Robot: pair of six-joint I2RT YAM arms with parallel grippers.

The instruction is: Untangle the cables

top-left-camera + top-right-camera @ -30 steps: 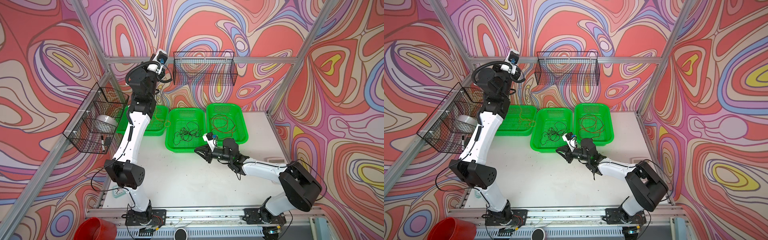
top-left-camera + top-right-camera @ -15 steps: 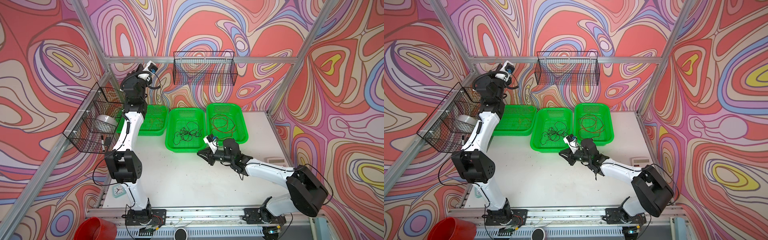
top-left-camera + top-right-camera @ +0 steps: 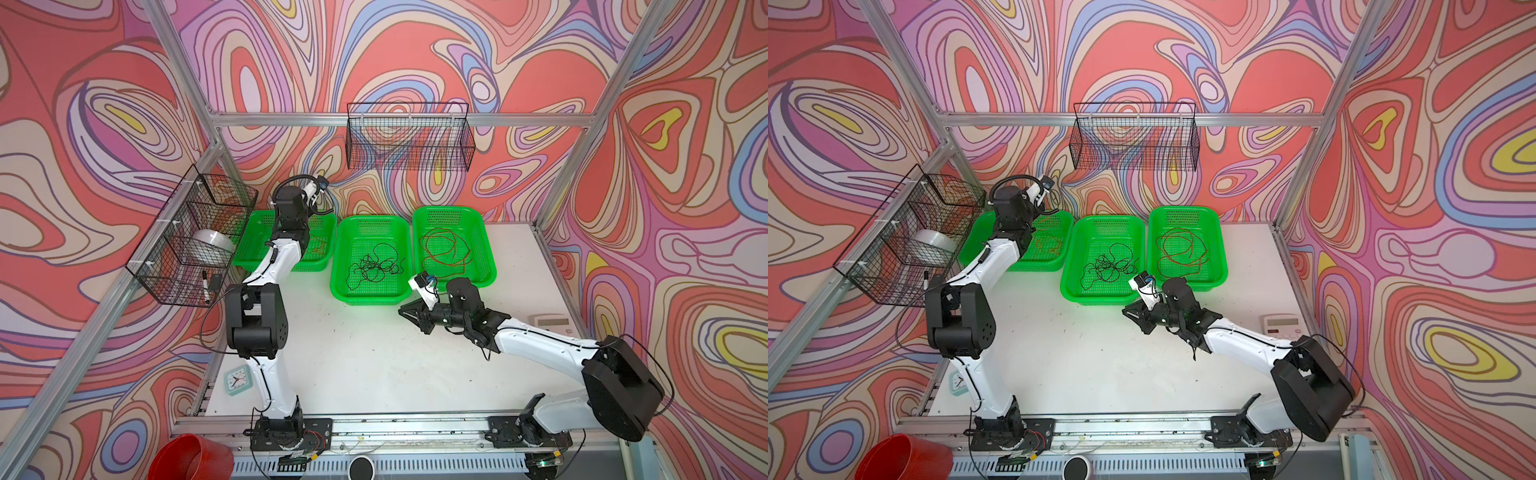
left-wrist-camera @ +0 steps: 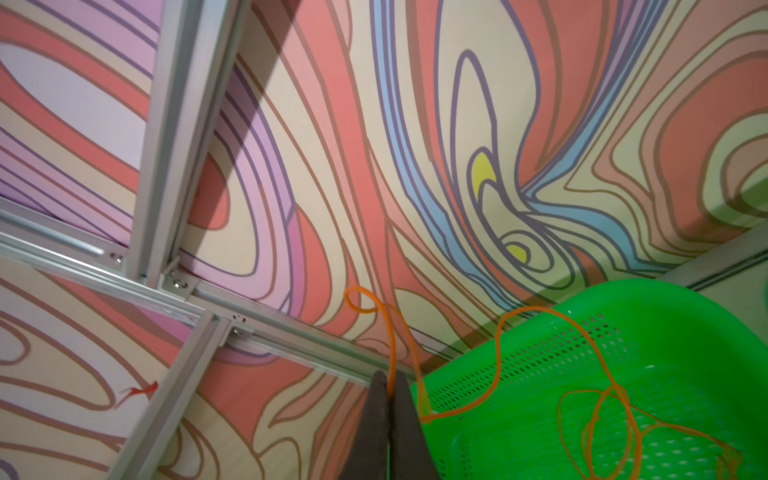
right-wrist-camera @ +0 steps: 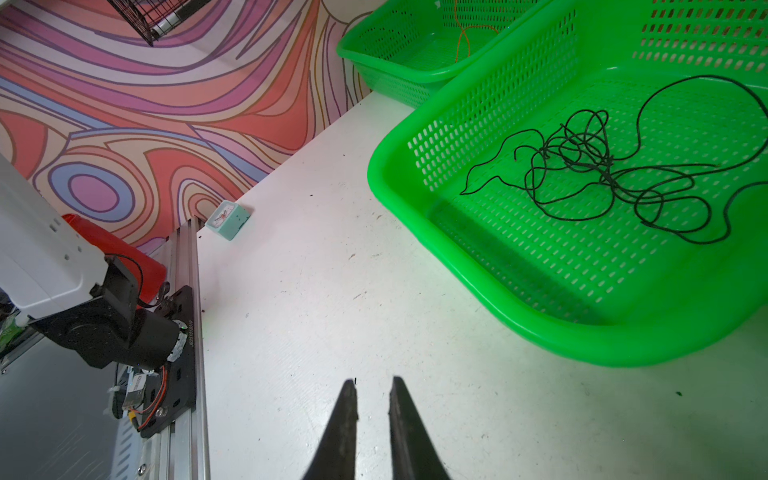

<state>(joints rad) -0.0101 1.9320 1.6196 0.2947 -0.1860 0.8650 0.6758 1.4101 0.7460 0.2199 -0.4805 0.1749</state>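
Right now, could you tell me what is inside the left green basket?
The orange cable lies looped in the left green basket, one strand pinched in the shut left gripper. In both top views the left arm covers part of its floor, hiding whatever lies there.

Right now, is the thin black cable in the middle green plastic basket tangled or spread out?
Tangled: the black cable lies bunched, loops crossing, in the green basket.

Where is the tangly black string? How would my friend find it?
Look at the back of the white tabletop, where three green perforated plastic baskets sit in a row. In the middle basket lies the thin black cable, bunched into a knotty tangle. Its neighbours hold an orange cable and a red cable; only this one is black.
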